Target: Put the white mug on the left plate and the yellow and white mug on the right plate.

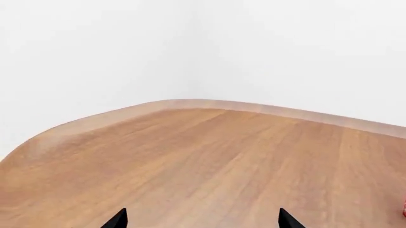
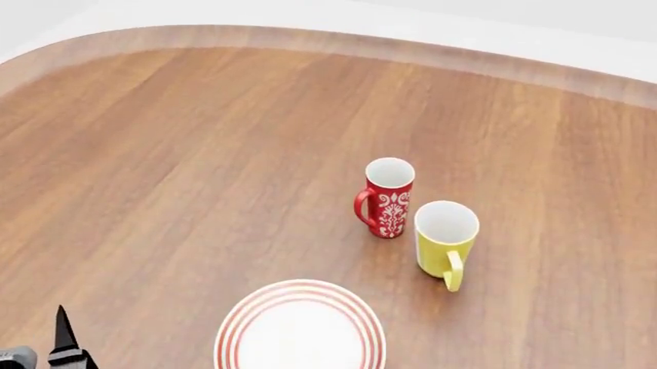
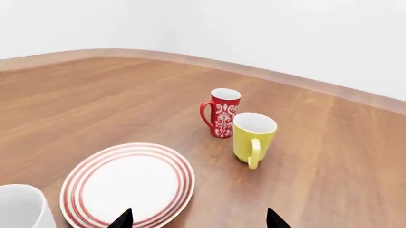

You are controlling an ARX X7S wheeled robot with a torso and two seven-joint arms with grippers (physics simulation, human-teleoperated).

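The yellow and white mug (image 2: pixel 445 238) (image 3: pixel 253 137) stands upright on the wooden table, handle toward me, just right of a red patterned mug. The white mug (image 3: pixel 22 208) shows only in the right wrist view, cut off by the frame, beside a red-ringed plate (image 3: pixel 89 166) (image 2: pixel 241 323). I cannot tell whether this is the left plate or the right plate; the other is out of view. My right gripper (image 3: pixel 199 221) is open over the plate's near rim, holding nothing. My left gripper (image 1: pixel 203 221) is open over bare wood.
The red mug (image 2: pixel 388 196) (image 3: pixel 220 111) stands upright close behind the yellow one. The table's rounded far edge (image 2: pixel 308 34) (image 1: pixel 190 102) meets a white wall. A small red sliver (image 1: pixel 404 209) shows at the left wrist view's border.
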